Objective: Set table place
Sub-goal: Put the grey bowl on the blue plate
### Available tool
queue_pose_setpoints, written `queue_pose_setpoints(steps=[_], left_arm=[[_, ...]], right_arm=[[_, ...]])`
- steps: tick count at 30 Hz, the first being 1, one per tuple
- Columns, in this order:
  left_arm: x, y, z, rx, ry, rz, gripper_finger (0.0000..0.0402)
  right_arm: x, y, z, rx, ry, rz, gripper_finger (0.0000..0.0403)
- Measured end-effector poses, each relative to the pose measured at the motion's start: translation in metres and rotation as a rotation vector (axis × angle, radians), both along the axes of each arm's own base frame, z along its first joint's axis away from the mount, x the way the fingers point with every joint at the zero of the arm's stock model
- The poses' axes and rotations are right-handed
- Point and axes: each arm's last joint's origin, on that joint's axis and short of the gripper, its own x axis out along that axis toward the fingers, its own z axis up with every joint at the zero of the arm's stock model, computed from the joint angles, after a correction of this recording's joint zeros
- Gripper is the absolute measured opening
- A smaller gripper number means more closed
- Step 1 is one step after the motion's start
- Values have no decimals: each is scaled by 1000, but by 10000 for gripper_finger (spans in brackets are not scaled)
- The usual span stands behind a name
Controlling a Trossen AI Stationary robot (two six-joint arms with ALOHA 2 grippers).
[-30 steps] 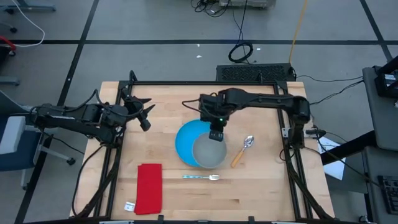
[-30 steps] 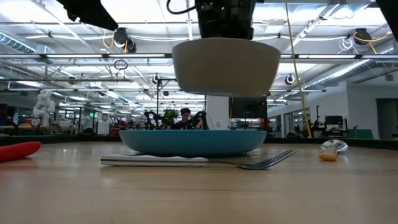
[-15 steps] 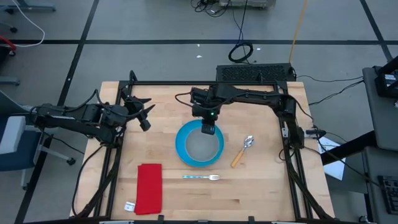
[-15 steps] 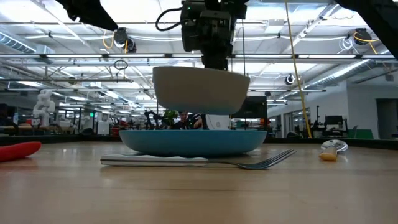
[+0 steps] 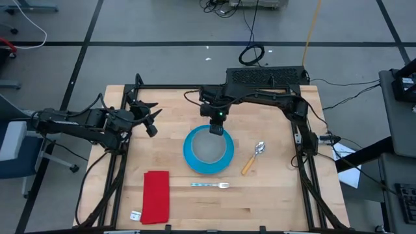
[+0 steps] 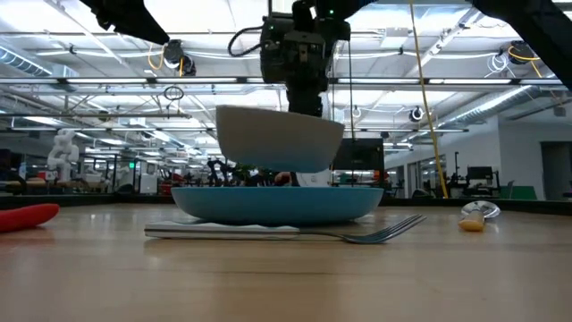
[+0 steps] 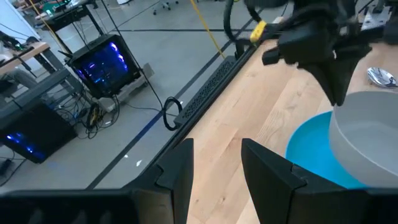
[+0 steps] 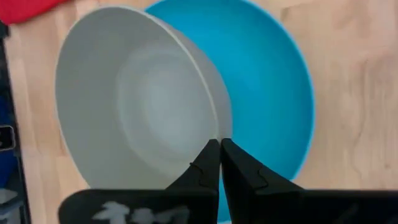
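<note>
Item: grey bowl (image 6: 279,137), which we now see lowered and centred over the blue plate (image 5: 192,159), just clear of it; right gripper (image 8: 219,146) pinches its rim; left gripper (image 5: 151,121) spread, unmoved at the table's (image 5: 273,195) left edge

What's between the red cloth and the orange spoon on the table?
In the high view, the fork lies between the red cloth and the orange-handled spoon, just in front of the blue plate, on the table.
</note>
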Motion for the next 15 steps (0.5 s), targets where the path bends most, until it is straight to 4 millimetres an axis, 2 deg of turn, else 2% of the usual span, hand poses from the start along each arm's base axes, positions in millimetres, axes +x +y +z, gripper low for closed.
queue_pose_setpoints(steps=[7, 15], left_arm=[[0, 0, 0, 0, 0, 0, 141], [0, 0, 0, 0, 0, 0, 141]], right_arm=[[7, -2, -20, 30, 33, 31, 0], [6, -4, -19, 28, 23, 34, 0]])
